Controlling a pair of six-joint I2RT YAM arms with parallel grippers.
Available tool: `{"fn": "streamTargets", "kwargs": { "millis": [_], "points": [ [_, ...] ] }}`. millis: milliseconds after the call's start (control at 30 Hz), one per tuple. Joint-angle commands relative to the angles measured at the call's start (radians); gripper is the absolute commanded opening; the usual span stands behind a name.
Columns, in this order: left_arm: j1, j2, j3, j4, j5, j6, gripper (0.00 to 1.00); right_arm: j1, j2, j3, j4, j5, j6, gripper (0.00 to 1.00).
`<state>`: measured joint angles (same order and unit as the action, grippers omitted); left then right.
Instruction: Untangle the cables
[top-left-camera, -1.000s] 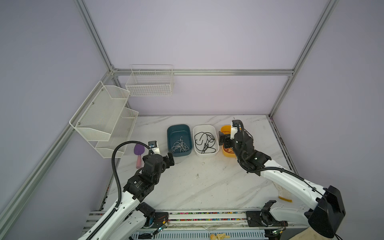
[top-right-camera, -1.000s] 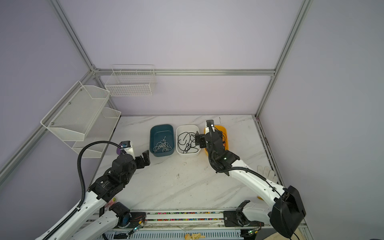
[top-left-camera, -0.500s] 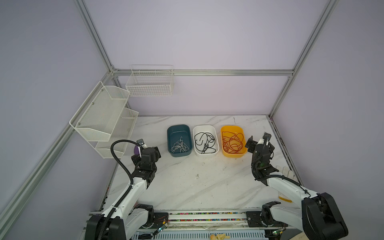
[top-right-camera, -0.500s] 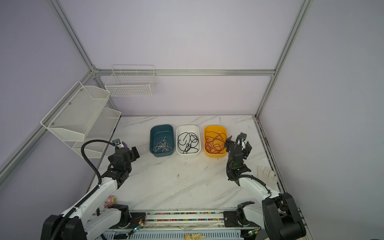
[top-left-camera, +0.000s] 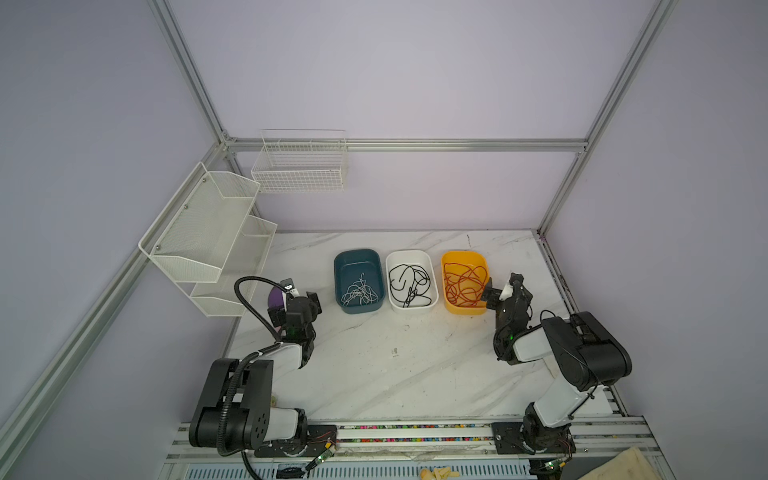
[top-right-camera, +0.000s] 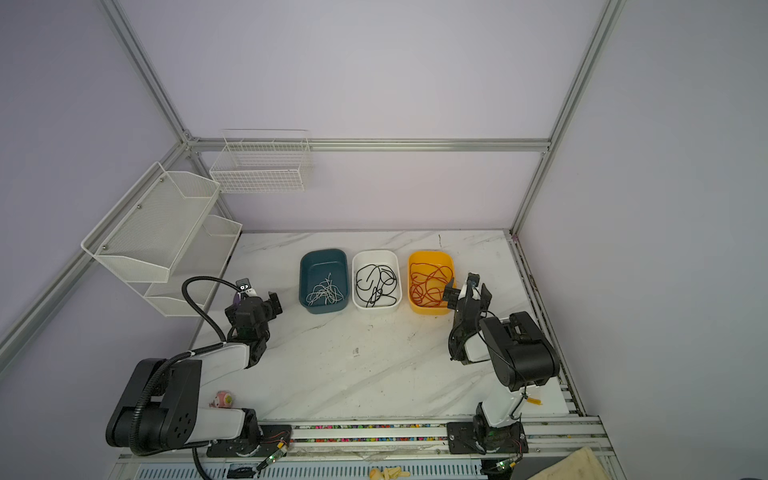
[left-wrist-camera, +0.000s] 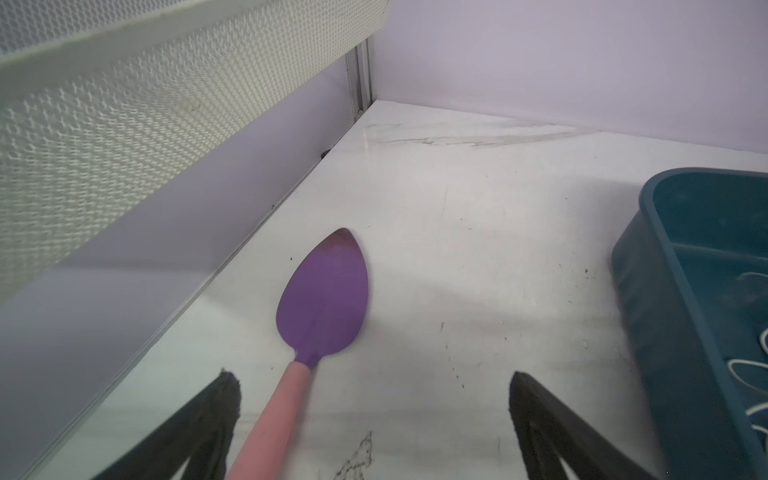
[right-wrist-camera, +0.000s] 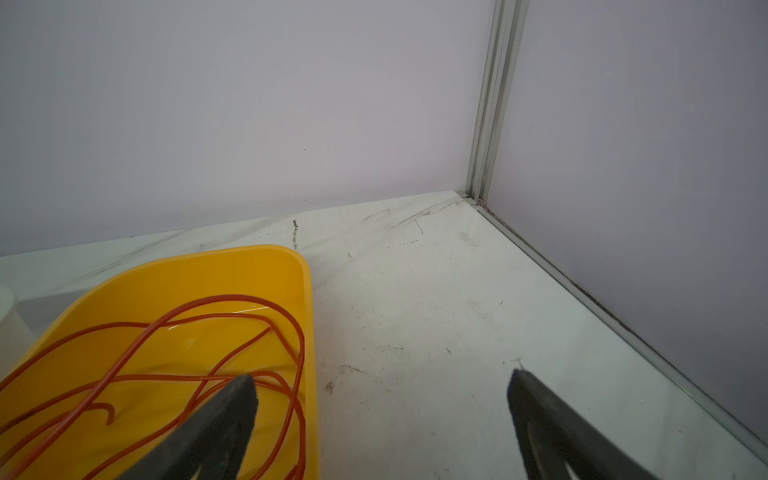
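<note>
Three cables lie apart in a row of bins in both top views. A white cable (top-left-camera: 359, 293) is in the teal bin (top-left-camera: 357, 252), a black cable (top-left-camera: 409, 284) in the white bin (top-left-camera: 409, 252), and an orange-red cable (top-left-camera: 463, 282) (right-wrist-camera: 232, 299) in the yellow bin (top-left-camera: 463, 252) (right-wrist-camera: 307, 291). My left gripper (top-left-camera: 296, 305) (left-wrist-camera: 372, 380) is open and empty, left of the teal bin (left-wrist-camera: 648, 291). My right gripper (top-left-camera: 508, 291) (right-wrist-camera: 381, 378) is open and empty at the yellow bin's right front corner, one finger over its rim.
A purple spatula (left-wrist-camera: 324, 299) with a pink handle lies on the table under my left gripper. A white mesh shelf (top-left-camera: 208, 232) hangs on the left wall and a wire basket (top-left-camera: 299, 166) on the back wall. A small pink toy (top-right-camera: 224, 400) sits front left.
Both arms have drawn back and folded toward their bases. My right gripper left the yellow bin and now sits at its right front corner; my left gripper moved over the spatula.
</note>
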<state>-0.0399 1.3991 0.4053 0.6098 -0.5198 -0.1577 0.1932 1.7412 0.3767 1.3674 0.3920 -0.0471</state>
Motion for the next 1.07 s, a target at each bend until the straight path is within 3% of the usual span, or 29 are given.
{"fn": "streamTargets", "kwargs": {
  "millis": [0,67,133,267,300,400,500,1033],
  "points": [
    [0.022,0.096,-0.027,0.266,0.059,0.059,1.00,-0.021,0.070,-0.007,0.230,-0.033,-0.031,0.98],
    [0.029,0.122,0.020,0.211,0.100,0.066,1.00,-0.048,0.039,0.048,0.046,-0.019,0.049,0.98],
    [0.029,0.133,0.055,0.151,0.123,0.070,1.00,-0.064,0.048,0.066,0.036,-0.008,0.054,0.98],
    [0.028,0.158,0.000,0.266,0.237,0.126,1.00,-0.065,0.048,0.067,0.039,-0.005,0.042,0.98],
    [0.024,0.187,-0.031,0.371,0.228,0.142,1.00,-0.064,0.045,0.064,0.037,-0.004,0.043,0.98],
    [0.021,0.163,-0.012,0.293,0.222,0.121,1.00,-0.066,0.045,0.065,0.041,-0.004,0.039,0.98],
    [0.021,0.177,-0.032,0.358,0.227,0.139,1.00,-0.064,0.045,0.065,0.037,0.007,0.036,0.98],
    [0.020,0.173,-0.031,0.350,0.224,0.138,1.00,-0.064,0.044,0.071,0.026,-0.010,0.036,0.98]
  ]
}}
